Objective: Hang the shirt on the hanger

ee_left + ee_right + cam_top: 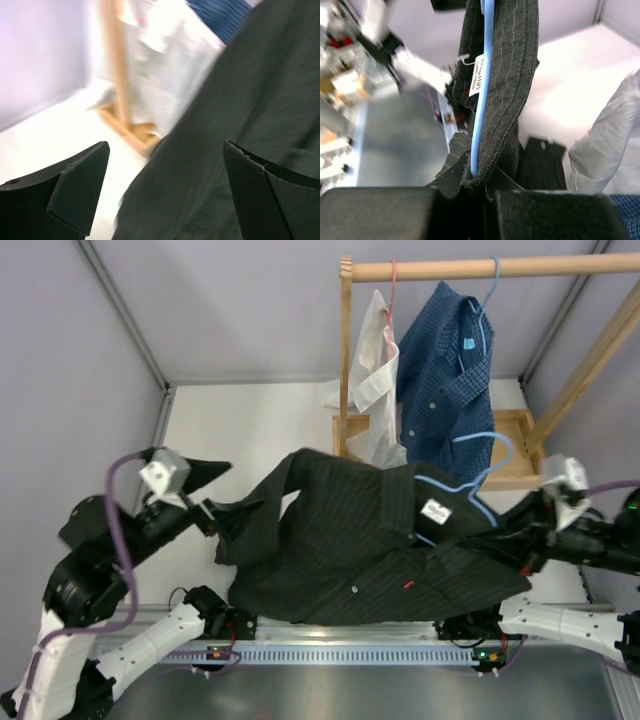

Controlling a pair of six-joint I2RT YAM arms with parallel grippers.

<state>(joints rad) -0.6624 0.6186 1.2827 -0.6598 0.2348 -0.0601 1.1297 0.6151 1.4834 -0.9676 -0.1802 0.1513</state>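
Ok, quick status. R gripper (487, 200) is fully closed, jaws pinched on a fold of the shirt (340, 540) near the collar/shoulder (wrist cam: dark fine-striped fabric runs straight down into the jaws). The hanger (481, 100), thin and light-blue, sits inside that same fold. Its wire goes down toward the jaws w/ the fabric wrapped round it. Can't tell if the jaws bite the wire itself or fabric only. White neck label (479, 75) is just beside the wire.

L gripper (165, 150) is wide open and holds nothing. Top cam puts it at the shirt's left end, by the sleeve. Its lower finger looks v. close to the cloth, but contact y/n can't tell. L wrist cam is blurred and shows dark cloth filling the right half of the view beyond the fingertips.

Shirt position: held up above the table (260, 430) between the two arms, collar end to the right, sleeve end to the left, near edge close to the arm bases. Rumpled, not flat. Hanger hook sticks out past the collar on the far-right side, toward the wooden rack (345, 360).

Bkgd: on the rack rail hang a white shirt (372, 375) on a pink hanger (393, 290), and a blue checked shirt (445, 380) beside it. Both are well apart from the L gripper. The rack base is just behind the collar area.
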